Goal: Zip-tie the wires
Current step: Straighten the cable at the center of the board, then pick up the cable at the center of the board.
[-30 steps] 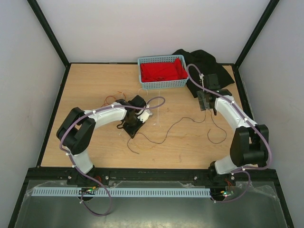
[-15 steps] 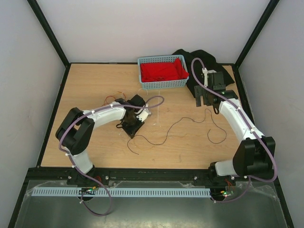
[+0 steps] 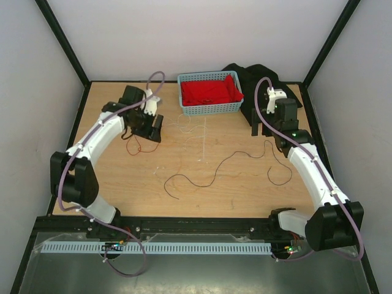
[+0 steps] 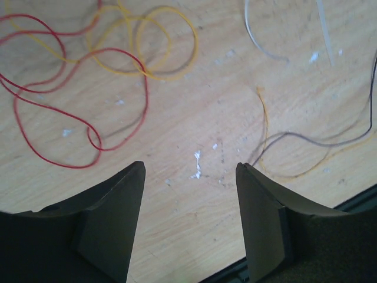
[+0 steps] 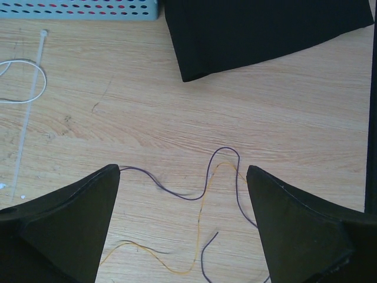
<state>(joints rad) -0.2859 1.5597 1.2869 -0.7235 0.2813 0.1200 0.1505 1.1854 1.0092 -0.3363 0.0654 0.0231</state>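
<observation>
Wires [image 3: 217, 168] lie scattered mid-table, none bundled. Left gripper [image 4: 190, 168]: jaws partly apart, empty, over bare wood just beside red loops [image 4: 145, 94] (yellow loops [image 4: 195, 38] tangled in). Right gripper [image 5: 182, 171]: jaws wide apart, empty, above a dark strand [image 5: 227, 148]. Zip tie [image 5: 26, 115] lies flat between the grippers, with the basket [image 3: 208, 110] farther back. Judged step: gather strands. To do it well, pinch low where loops cross, drag toward the tie, keep strands together, and don't knock the tie.
</observation>
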